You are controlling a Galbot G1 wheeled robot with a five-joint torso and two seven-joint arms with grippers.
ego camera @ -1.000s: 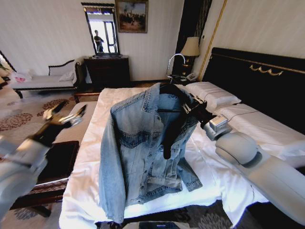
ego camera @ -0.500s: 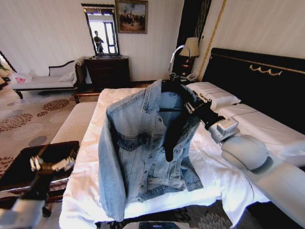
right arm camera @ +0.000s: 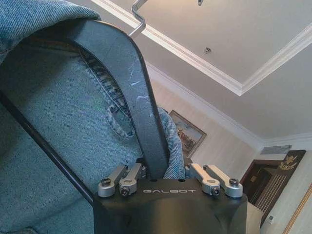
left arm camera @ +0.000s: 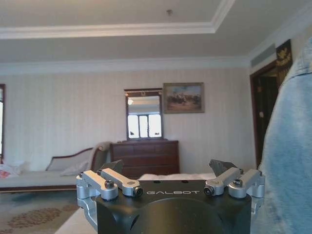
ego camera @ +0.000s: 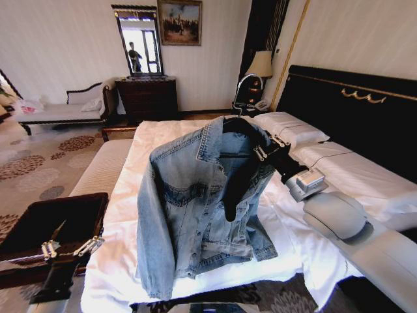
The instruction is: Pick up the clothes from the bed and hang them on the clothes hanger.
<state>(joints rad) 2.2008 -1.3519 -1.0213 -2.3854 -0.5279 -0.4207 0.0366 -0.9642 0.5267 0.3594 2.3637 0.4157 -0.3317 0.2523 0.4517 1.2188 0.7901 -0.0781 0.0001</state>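
Note:
The light-blue denim jacket [ego camera: 189, 208] hangs upright over the white bed [ego camera: 150, 134], draped on the black clothes hanger [ego camera: 238, 182] with its silver hook [ego camera: 242, 88] pointing up. My right gripper [ego camera: 267, 151] is shut on one sloping arm of the hanger, just inside the jacket's open front. The right wrist view shows that gripper [right arm camera: 158, 173] clamped on the hanger arm [right arm camera: 131, 83] with denim [right arm camera: 58, 126] around it. My left gripper [ego camera: 70, 248] is low at the left, open and holding nothing, apart from the jacket. In the left wrist view its fingertips [left arm camera: 166, 168] stand wide apart, with denim [left arm camera: 292, 146] at the edge.
A dark wooden bench [ego camera: 52, 222] stands beside the left gripper at the bed's near corner. Pillows [ego camera: 287, 127] and the black headboard [ego camera: 352, 111] lie to the right. A lamp [ego camera: 260, 65], a dresser with a mirror [ego camera: 146, 94] and a chaise [ego camera: 58, 111] line the far wall.
My left arm has dropped from a raised position at the left to low beside the dark bench. The right arm with the hanger and jacket has shifted only slightly.

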